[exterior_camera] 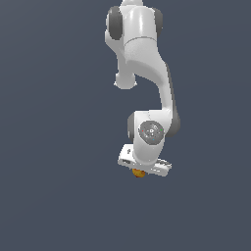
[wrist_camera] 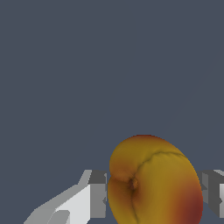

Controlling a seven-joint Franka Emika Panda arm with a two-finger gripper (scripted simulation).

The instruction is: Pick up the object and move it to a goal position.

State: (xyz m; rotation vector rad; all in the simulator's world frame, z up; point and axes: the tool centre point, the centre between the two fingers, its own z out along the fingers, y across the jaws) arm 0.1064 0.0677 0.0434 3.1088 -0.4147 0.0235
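The object (wrist_camera: pixel 153 183) is a lumpy orange-yellow ball with red patches, and it fills the gap between my two grey fingers (wrist_camera: pixel 98 194). Both pads touch its sides with no gap showing, so my gripper (wrist_camera: pixel 155 192) is shut on it. In the exterior view only a small orange sliver of the object (exterior_camera: pixel 138 172) peeks out under the white hand, with the gripper (exterior_camera: pixel 140 170) right over it. The fingertips themselves are hidden there behind the hand.
The white arm (exterior_camera: pixel 147 59) comes down from the top of the exterior view to the hand. A plain dark grey-blue surface (exterior_camera: pixel 59 196) lies all around, with no other objects or edges in sight.
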